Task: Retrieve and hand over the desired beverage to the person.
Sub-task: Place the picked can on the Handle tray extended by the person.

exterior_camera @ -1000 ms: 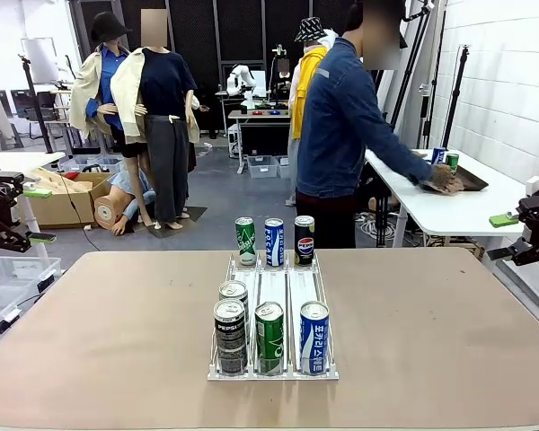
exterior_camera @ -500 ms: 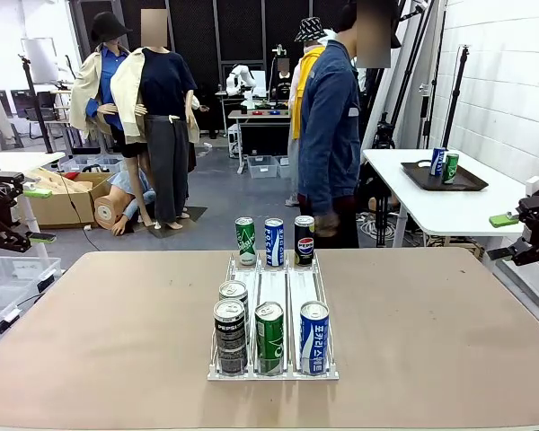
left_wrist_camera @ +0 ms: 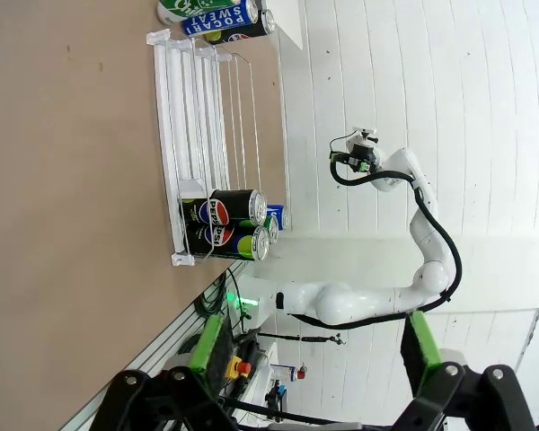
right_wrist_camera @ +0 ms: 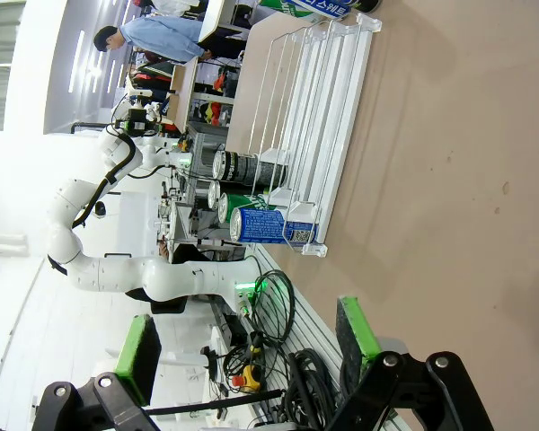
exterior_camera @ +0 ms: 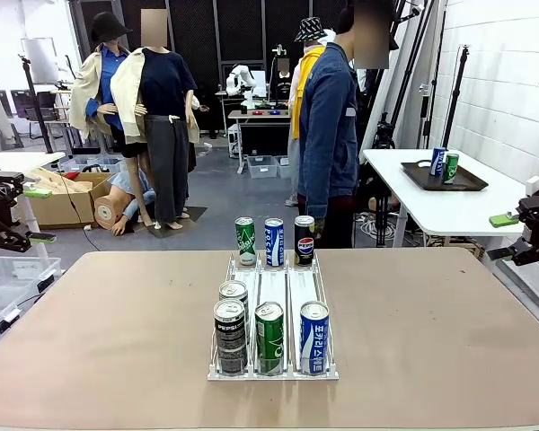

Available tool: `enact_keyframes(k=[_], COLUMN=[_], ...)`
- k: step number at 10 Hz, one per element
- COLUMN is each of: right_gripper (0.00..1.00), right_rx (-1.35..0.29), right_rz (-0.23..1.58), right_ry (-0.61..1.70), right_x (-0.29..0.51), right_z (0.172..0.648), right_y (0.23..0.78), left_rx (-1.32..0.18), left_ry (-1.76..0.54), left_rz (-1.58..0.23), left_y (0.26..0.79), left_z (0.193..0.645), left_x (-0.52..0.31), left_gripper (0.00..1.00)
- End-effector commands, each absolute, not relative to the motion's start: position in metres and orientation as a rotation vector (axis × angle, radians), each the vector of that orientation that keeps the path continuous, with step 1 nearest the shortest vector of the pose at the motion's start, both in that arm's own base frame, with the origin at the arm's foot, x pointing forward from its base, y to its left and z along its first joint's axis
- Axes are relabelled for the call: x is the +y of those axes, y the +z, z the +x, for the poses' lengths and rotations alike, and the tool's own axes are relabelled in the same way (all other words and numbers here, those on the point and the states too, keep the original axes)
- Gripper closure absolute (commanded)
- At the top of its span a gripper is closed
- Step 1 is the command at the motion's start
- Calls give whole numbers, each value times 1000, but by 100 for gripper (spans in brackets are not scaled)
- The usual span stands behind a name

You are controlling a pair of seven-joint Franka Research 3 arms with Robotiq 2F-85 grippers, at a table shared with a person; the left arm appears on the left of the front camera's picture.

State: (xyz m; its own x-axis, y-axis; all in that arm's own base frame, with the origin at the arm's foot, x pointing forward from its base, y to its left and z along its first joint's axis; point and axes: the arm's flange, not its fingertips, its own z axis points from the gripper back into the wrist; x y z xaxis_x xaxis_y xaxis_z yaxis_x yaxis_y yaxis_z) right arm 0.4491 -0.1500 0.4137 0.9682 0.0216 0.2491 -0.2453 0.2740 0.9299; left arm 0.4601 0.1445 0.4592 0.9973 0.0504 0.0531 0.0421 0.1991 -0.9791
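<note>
Cans (exterior_camera: 271,314) of drink stand in a clear rack (exterior_camera: 273,372) at the middle of the table (exterior_camera: 449,332), four near the robot's edge and three at the far end, while the person (exterior_camera: 331,135) in the denim jacket stands just beyond the far edge, turned sideways. Two cans already stand on the tray on the side table, so the task looks to be well under way: the next move calls for learning which drink is wanted, then sending one arm in over the rack. Both arms hang back off the table's sides, the left gripper (exterior_camera: 31,215) and the right gripper (exterior_camera: 501,238) each with jaws spread wide and holding nothing.
</note>
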Motion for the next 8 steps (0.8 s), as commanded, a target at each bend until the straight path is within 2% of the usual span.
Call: enact_keyframes(k=[1,8], right_gripper=[0,0], right_rx=[-201,-201], right_rz=[1279,1279], right_ry=[176,176], right_x=[-149,-149], right_z=[450,450], right_y=[414,414], left_rx=[-90,-90], left_ry=[-11,-11], left_rz=[-1365,-1365], left_y=[458,458], left_z=[459,459], left_x=[146,146], left_gripper=[0,0])
